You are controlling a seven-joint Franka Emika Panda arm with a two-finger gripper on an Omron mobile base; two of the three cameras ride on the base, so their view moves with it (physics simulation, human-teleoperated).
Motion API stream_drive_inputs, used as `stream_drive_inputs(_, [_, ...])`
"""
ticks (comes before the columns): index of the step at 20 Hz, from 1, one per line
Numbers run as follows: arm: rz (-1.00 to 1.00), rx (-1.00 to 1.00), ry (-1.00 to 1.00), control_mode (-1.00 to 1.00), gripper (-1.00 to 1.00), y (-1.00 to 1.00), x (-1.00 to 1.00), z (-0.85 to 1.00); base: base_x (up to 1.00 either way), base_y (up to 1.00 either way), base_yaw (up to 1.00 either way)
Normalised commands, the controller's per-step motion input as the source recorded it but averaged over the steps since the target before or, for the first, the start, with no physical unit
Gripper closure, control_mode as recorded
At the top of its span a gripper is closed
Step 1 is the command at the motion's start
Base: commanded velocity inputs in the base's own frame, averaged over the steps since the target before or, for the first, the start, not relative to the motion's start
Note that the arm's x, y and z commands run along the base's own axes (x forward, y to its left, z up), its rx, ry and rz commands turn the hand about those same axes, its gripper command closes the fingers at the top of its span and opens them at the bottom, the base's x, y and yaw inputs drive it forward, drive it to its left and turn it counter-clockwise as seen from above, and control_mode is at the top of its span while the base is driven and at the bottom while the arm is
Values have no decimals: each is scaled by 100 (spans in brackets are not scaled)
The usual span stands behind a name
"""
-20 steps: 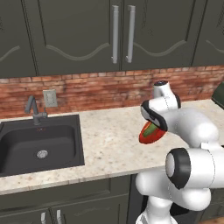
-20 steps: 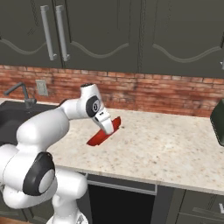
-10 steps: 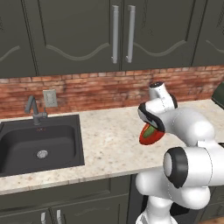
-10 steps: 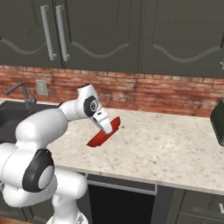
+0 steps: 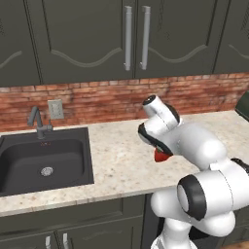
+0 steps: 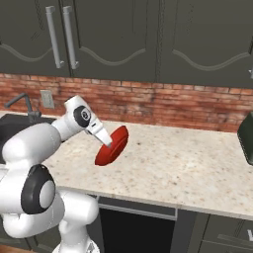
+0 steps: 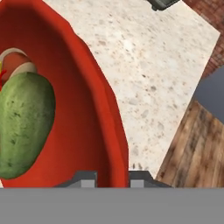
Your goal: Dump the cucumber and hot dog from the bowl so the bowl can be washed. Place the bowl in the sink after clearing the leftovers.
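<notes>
Your end effector [image 7: 112, 177] pinches red bowl [image 6: 112, 145] rim, tilted above speckled tabletop [image 6: 178, 163]; brick backsplash [image 5: 97, 97], dark cabinets [image 5: 73, 39] behind.

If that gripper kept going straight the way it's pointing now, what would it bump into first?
Probably the speckled countertop. The gripper has its jaws shut on the rim of the red bowl, and the hand view looks past that rim onto bare counter. Depth is hard to judge.

Glossy red bowl [image 6: 113, 145]; mottled dark-green cucumber [image 7: 24, 122] beside the tan-and-red hot dog [image 7: 16, 61]. The table [image 6: 188, 165] is speckled beige stone, the sink [image 5: 41, 163] dark grey, the wall [image 5: 97, 97] red brick, the cabinets [image 5: 87, 39] charcoal with silver handles
</notes>
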Motion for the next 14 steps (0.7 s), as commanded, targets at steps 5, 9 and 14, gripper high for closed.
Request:
stream_drive_inputs(5, [0, -4, 6, -100, 100, 0, 7, 0, 0, 0, 0])
stream_drive_inputs(9, [0, -11, 0, -100, 100, 12, 2, 0, 0, 0, 0])
stream_drive_inputs(14, [0, -30, 0, -100, 100, 23, 0, 0, 0, 0, 0])
